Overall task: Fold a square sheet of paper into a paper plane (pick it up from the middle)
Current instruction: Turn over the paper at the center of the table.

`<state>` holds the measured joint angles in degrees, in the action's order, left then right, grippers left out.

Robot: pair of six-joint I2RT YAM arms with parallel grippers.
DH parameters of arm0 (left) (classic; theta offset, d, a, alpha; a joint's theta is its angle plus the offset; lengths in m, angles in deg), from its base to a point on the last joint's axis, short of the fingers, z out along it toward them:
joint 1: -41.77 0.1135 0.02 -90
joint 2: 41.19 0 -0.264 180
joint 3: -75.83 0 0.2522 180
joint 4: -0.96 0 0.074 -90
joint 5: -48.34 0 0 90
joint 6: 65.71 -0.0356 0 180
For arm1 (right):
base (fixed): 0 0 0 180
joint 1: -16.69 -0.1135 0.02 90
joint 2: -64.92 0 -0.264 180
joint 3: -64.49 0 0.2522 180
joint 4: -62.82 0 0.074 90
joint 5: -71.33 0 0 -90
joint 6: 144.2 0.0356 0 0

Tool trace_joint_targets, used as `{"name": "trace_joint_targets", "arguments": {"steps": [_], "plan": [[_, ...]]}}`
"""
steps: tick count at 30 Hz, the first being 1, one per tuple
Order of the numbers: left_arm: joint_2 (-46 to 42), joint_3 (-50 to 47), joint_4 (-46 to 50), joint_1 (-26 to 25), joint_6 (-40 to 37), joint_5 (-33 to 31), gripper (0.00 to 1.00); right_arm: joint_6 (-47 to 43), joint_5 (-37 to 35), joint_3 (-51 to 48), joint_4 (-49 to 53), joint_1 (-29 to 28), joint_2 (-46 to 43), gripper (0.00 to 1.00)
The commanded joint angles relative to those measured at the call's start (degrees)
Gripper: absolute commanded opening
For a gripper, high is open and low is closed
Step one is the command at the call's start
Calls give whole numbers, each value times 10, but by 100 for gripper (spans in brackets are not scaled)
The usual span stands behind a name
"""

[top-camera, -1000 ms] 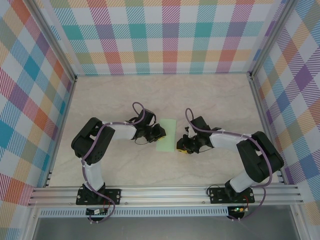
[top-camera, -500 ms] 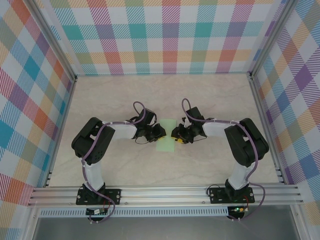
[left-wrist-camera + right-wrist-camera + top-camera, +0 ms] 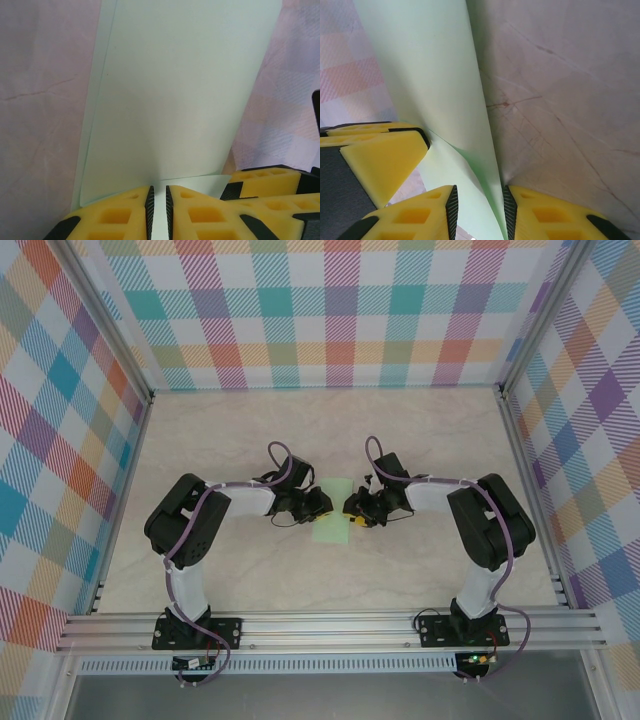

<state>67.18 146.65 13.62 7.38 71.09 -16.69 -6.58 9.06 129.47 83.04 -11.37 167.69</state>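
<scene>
Between the two arms, in the middle of the counter (image 3: 560, 100), the left gripper (image 3: 158, 195) is all but closed. Its yellow pads leave only a thin slit, and the thin, pale green square sheet of paper (image 3: 170, 100) runs straight into that slit, but it doesn't have the sheet pinched at the left edge. The right gripper (image 3: 479, 197) faces it from the other side with its jaws partly apart. The sheet's right edge curves up through that gap and brushes one pad, but the gap is wider than the paper, so I read this as straddling rather than clamping.

That is the change. A second ago the right gripper sat off the sheet's near right corner. It has since swung farther and to the left, to the middle of the right edge, nearly nose to nose with the left gripper, which has held its place.

From above, the sheet lies between the two grippers as a tall, narrow strip rather than a square. The left wrist view shows a second layer peeking out along one long side, so it looks already folded once in half.

Both grippers are now at the sheet's middle, so they probably only need to close before the paper can be lifted or creased further. The pointed dart is still a long way off.
</scene>
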Motion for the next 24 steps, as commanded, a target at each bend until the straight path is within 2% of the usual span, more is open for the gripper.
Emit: {"name": "trace_joint_targets", "arguments": {"steps": [1,16,24], "plan": [[20,8,23,-9,-11,-4,18,5,19,-1,-34,-4,-10,32],[3,6,28,-3,-12,-20,20,5,-4,-16,-34,-3,-31,34],[-4,-1,27,1,-10,-30,20,18,37,-34,-86,-2,-27,35]]}}
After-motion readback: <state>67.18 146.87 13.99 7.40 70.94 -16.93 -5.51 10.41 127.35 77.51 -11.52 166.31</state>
